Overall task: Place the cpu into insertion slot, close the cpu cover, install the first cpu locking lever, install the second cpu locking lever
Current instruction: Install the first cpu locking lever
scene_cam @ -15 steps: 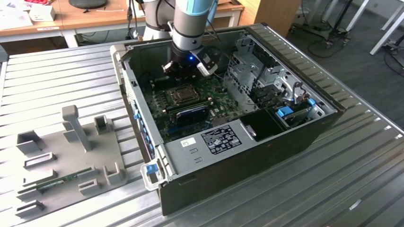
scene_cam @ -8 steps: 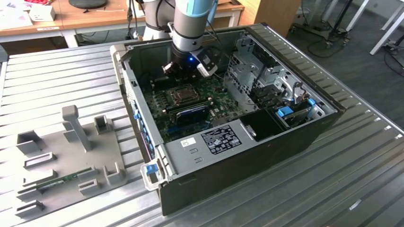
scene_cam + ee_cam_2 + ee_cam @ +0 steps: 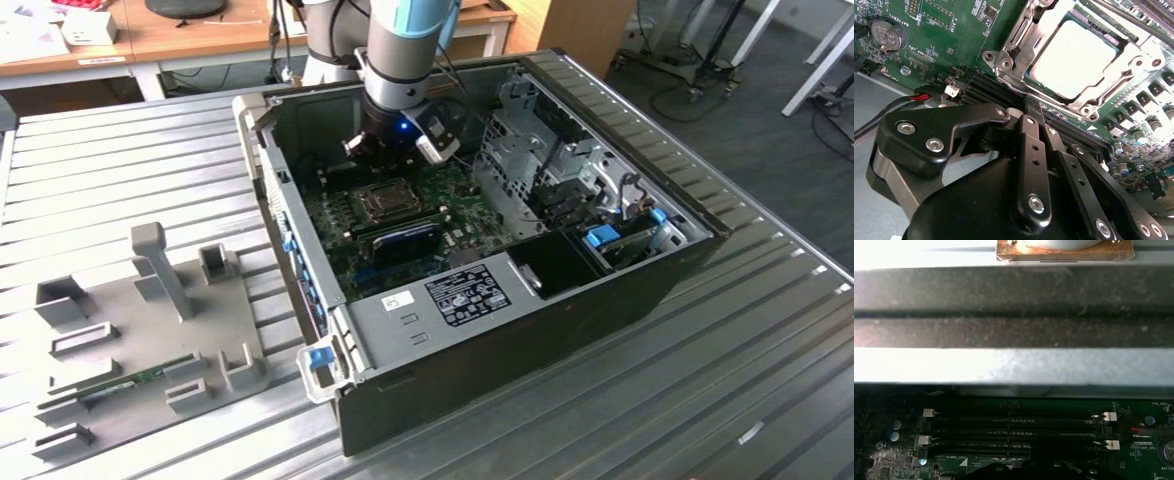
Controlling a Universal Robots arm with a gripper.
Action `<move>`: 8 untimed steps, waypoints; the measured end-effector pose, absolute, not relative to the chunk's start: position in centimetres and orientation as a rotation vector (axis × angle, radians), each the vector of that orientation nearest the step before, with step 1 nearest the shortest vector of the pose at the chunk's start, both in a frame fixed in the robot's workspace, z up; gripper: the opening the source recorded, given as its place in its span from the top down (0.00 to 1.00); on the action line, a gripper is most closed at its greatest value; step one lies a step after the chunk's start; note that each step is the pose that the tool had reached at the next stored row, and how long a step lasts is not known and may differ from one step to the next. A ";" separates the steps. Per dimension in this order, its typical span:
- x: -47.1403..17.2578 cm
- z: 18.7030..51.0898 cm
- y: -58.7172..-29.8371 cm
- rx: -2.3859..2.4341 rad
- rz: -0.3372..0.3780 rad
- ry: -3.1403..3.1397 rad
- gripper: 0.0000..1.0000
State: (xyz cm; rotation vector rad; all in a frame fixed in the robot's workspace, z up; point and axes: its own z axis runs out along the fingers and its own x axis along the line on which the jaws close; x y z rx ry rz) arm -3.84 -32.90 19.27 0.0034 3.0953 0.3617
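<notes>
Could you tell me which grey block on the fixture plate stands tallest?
The narrow post near the far edge of the plate; it towers over the squat blocks around it.

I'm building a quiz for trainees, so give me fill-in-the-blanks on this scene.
1. The cpu sits in the insertion ___.
2. The cpu cover lies ___ over the cpu.
3. The gripper is close beside the cpu cover, above the ___ circuit board.
Missing words: slot; closed; green.
</notes>
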 end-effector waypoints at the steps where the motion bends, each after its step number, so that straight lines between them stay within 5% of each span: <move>1: -3.8 19.3 -32.9 0.003 0.362 3.095 0.90; 8: -3.4 19.3 -32.9 0.003 0.362 3.095 0.90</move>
